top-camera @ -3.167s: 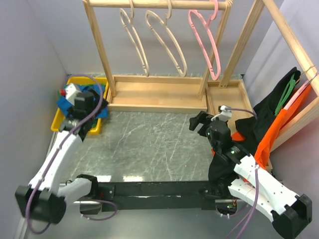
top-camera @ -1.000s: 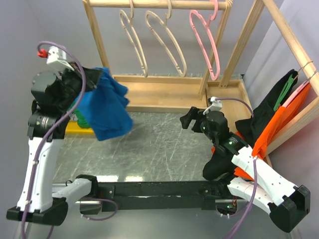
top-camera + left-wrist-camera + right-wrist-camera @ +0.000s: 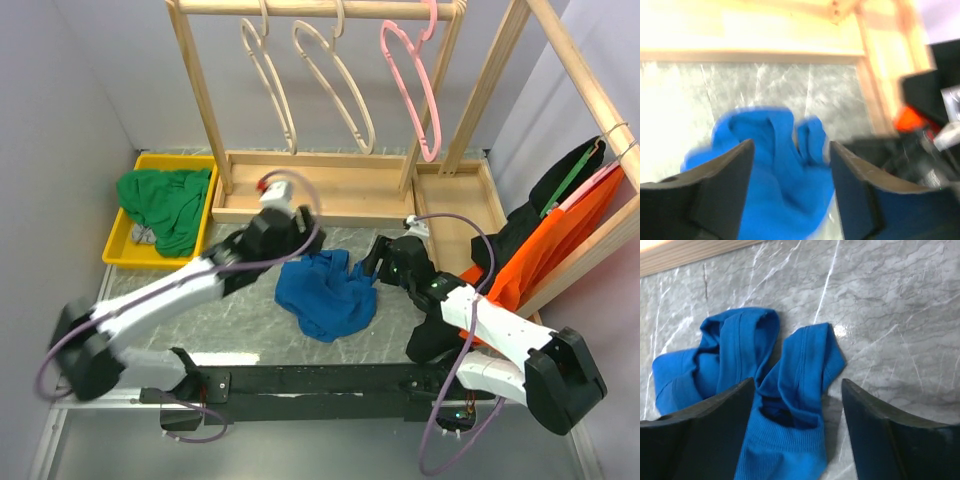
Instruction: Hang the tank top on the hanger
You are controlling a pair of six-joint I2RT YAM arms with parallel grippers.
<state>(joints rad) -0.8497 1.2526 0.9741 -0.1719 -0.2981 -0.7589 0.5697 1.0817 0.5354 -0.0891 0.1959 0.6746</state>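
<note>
The royal-blue tank top (image 3: 325,295) lies crumpled on the marble table, between the two arms. My left gripper (image 3: 298,243) hangs open well above its upper left edge; in the left wrist view the blurred blue fabric (image 3: 775,170) fills the gap between the fingers (image 3: 715,190) of the left gripper (image 3: 790,160). My right gripper (image 3: 372,262) is open at the top's right edge, and a folded strap (image 3: 805,365) lies between the spread jaws of the right gripper (image 3: 797,387). Two pale beige hangers (image 3: 270,85) (image 3: 335,85) hang on the rack's rail.
A pink hanger (image 3: 415,85) hangs right of the beige ones on the wooden rack (image 3: 310,195). A yellow bin (image 3: 118,240) at the back left holds a green garment (image 3: 165,205). Orange (image 3: 560,240) and black clothes hang on a second rack at the right.
The left arm swung from high at the left to above the table's middle and opened; the tank top dropped onto the table. The right gripper moved left to the fabric and narrowed slightly.
</note>
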